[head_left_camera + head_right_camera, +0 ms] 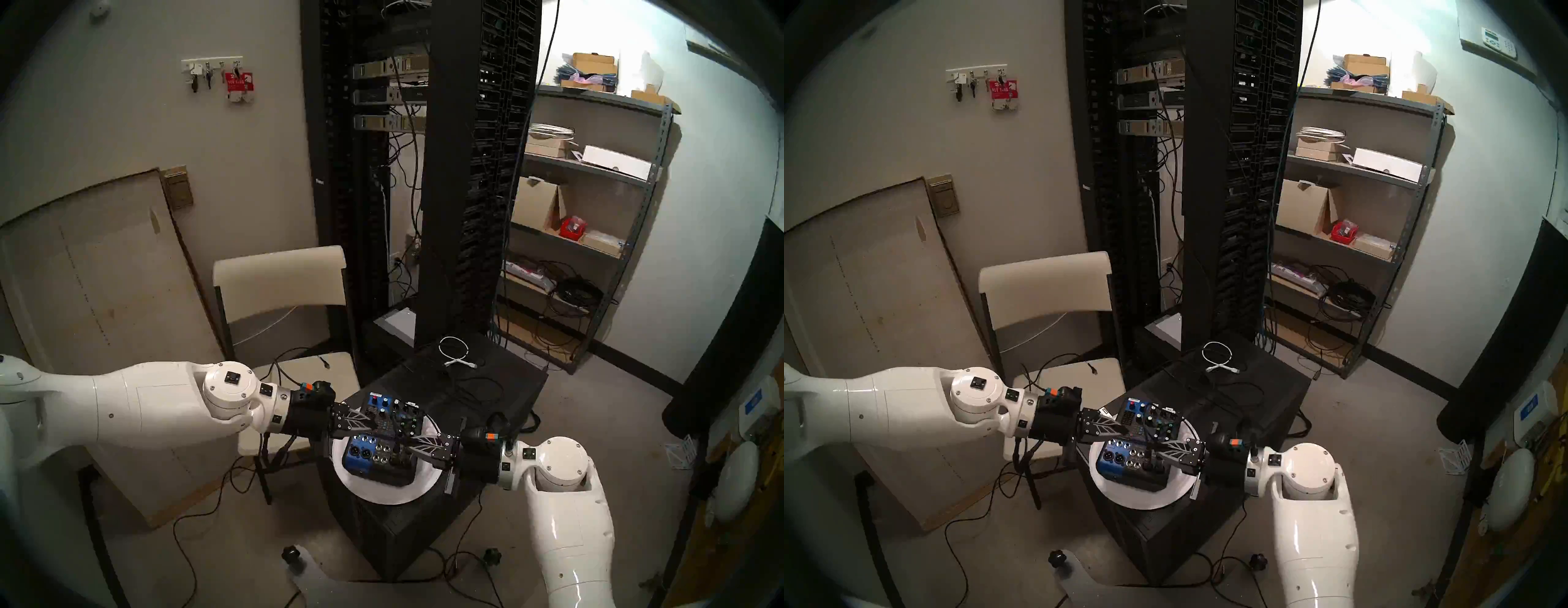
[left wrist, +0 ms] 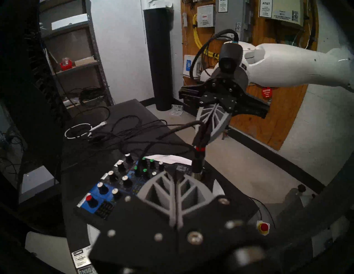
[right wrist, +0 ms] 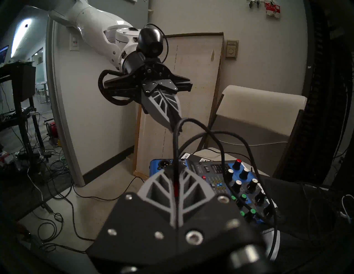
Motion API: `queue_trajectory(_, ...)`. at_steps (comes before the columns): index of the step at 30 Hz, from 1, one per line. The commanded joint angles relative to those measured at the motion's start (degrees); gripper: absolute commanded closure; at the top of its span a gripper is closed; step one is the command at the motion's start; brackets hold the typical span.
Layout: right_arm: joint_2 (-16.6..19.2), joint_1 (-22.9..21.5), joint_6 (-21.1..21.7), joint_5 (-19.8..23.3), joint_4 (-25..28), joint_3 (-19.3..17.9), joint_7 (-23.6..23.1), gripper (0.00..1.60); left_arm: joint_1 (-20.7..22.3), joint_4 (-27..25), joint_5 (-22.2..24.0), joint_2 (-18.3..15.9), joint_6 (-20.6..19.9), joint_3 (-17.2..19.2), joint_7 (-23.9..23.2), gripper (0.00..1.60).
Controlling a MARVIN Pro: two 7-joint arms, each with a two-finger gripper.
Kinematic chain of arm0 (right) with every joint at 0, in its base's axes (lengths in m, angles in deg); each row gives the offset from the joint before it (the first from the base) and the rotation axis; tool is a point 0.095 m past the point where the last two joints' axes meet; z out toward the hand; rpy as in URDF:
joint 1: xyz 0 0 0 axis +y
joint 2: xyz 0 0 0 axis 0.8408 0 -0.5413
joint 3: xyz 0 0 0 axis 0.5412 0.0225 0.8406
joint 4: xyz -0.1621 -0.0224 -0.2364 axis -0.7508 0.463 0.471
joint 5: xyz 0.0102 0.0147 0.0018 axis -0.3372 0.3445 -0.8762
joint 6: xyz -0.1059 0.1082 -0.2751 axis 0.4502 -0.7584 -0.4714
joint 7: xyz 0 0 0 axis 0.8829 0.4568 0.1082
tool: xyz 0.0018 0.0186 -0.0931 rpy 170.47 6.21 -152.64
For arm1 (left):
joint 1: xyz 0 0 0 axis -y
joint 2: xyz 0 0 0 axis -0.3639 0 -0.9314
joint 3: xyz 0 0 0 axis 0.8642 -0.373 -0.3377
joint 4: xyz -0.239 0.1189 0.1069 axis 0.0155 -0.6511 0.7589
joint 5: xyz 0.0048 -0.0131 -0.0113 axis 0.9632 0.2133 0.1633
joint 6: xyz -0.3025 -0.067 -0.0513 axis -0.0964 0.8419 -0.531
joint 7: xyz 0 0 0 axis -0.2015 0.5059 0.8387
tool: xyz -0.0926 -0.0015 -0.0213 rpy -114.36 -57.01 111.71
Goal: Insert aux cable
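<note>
Right hand [image 2: 206,134] clamped shut on aux cable [image 2: 199,153] just above red band; plug long axis near upright, silver tip down over mixer [image 1: 382,446] jack row, possibly already seated, view too dim to tell. Left hand [image 2: 177,178] shut, empty, just beside plug. Right hand is nearer. Plug black, red-banded, thin cord looping back across worktop [image 2: 145,114].

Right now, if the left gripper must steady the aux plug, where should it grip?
Grip the aux plug on its black barrel below the red band: the only bare straight stretch, since the right gripper pinches the top and the tip sits at the mixer. It stands upright, so I'd bring the left gripper, now shut, in level from the opposite side, jaws opened first.
</note>
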Motion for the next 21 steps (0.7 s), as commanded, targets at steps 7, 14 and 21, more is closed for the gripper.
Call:
queue_trajectory(7, -0.2, 0.3, 0.3, 0.0, -0.1, 0.2, -0.3, 1.56, -0.8, -0.3, 0.0, 2.9, -0.2, -0.2, 0.4, 1.6)
queue_trajectory(14, -0.2, 0.4, 0.4, -0.2, -0.3, 0.2, -0.5, 1.6, -1.3, 0.8, -0.1, 4.0, 0.0, -0.6, 0.2, 1.6)
queue_trajectory(21, -0.3, 0.4, 0.4, -0.4, -0.4, 0.3, -0.5, 1.6, -1.4, 1.1, 0.0, 4.3, 0.0, -0.8, 0.1, 1.6)
